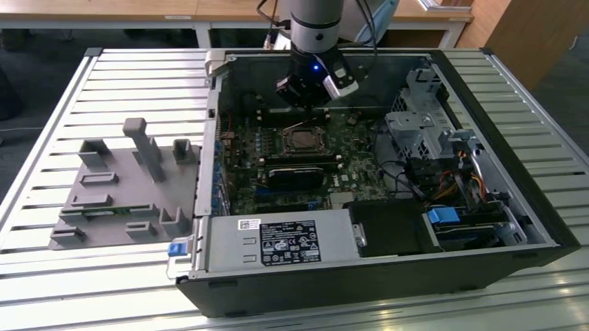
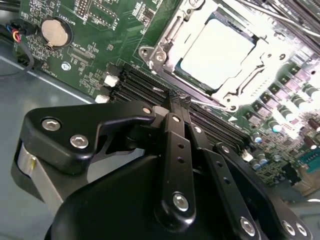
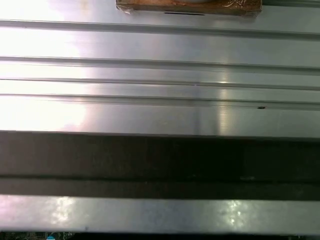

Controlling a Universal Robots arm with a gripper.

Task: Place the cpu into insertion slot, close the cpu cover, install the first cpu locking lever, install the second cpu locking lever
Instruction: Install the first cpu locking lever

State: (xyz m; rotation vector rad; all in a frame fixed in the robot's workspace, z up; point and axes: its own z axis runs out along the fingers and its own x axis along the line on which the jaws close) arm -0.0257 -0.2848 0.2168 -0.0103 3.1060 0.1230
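Already seated: cpu (image 2: 216, 51) in insertion slot (image 2: 165, 35), upper right of second wrist view, cpu cover (image 2: 167, 47) down around it. Gripper (image 2: 179, 98) fingers pressed together, empty, just beside the socket.

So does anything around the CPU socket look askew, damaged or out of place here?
Nothing stands out. In the second wrist view the cpu sits flat and square in the insertion slot, with the cpu cover framing it. The gripper, fingers together, holds nothing.

Grey arm (image 1: 315, 21), black tool (image 2: 178, 100), silver screws, blue light
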